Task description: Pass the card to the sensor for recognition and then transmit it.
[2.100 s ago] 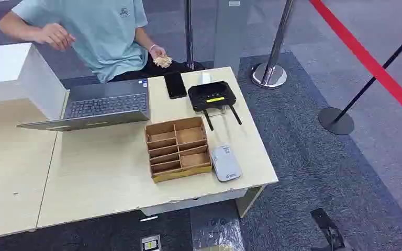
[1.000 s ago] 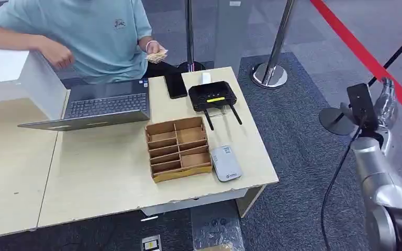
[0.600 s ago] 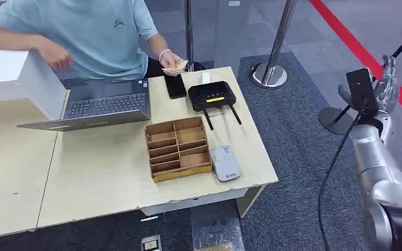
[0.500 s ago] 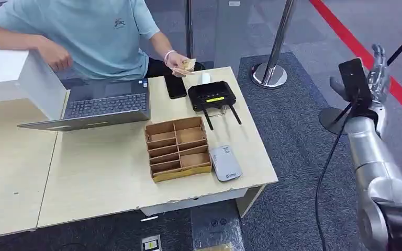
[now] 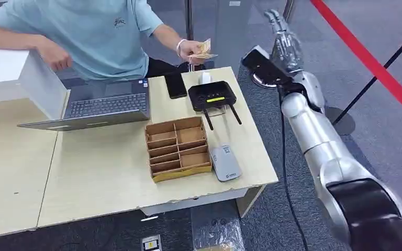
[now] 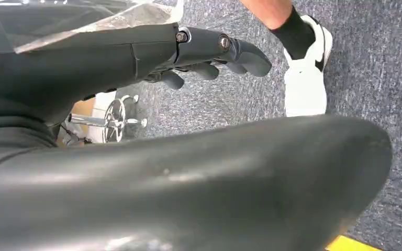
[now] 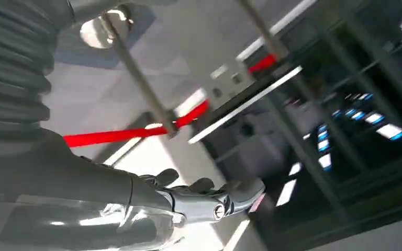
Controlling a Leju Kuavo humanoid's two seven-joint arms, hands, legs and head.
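1. Beyond the far edge of the table (image 5: 110,178), in the head view, a person's hand (image 5: 191,49) holds out a card (image 5: 205,49) over the far side of the black sensor (image 5: 212,95). I judge it is offered for the robot to take. The right robot hand (image 5: 284,39) is raised to the right of the sensor, well apart from the card, its fingers stretched out and apart, holding nothing; that looks like a reach readied for receiving. On the near side of the sensor sits a cardboard divider tray (image 5: 178,148), with a small grey device (image 5: 225,163) just to the tray's right. A phone (image 5: 175,85) lies just left of the sensor and a laptop (image 5: 102,104) further left.

2. Left wrist view: the left robot hand (image 6: 209,55) hangs low over grey carpet, fingers open and empty. A person's shoe (image 6: 306,63) stands nearby. This arm seems idle, out of the handover.

3. Right wrist view: the right robot hand (image 7: 204,198) shows extended fingers, spread and empty, against a red barrier tape (image 7: 136,130) and ceiling lights.
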